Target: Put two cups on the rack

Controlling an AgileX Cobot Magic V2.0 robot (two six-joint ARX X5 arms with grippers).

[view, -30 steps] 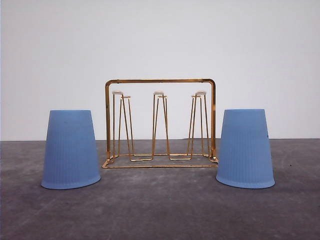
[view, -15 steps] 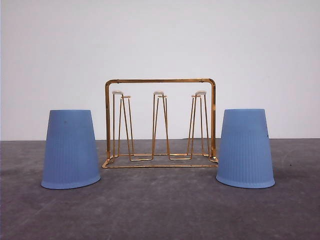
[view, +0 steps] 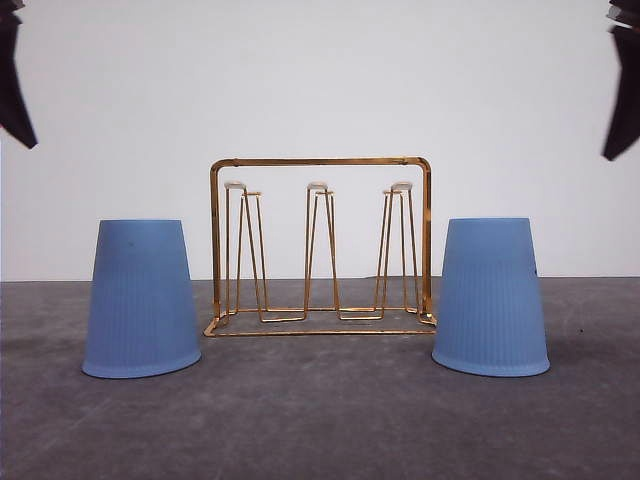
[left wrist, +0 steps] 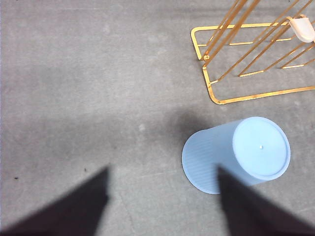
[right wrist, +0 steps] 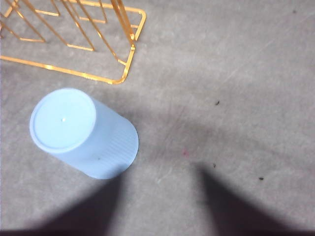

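Both arms are parked high up. The left end effector point(left wrist: 162, 201) has its fingers spread wide with nothing between them, and the right end effector point(right wrist: 160, 206) is the same: wide open, empty, bare surface point(view: 320, 420) showing through the gap. In the front view they're just dark tips at the top corners.

Under them, each blue cup sits upside down on its rim. The left cup point(view: 141, 298) is just beside the left end of the gold rack point(view: 320, 250), and the right cup point(view: 490, 296) is just beside the right end. Neither touches the wire as far as I can see.

What worries me: from both wrist cameras the cup sits off to one side of the finger gap, not under it. Come straight down and a finger probably lands on the flat base or clips the wall and tips it into the rack. The walls are tapered and ribbed, so a squeeze could slide upward. And those white-tipped prongs point(view: 318, 187) are skinny, so a crooked cup could catch one and drag the whole light rack along.
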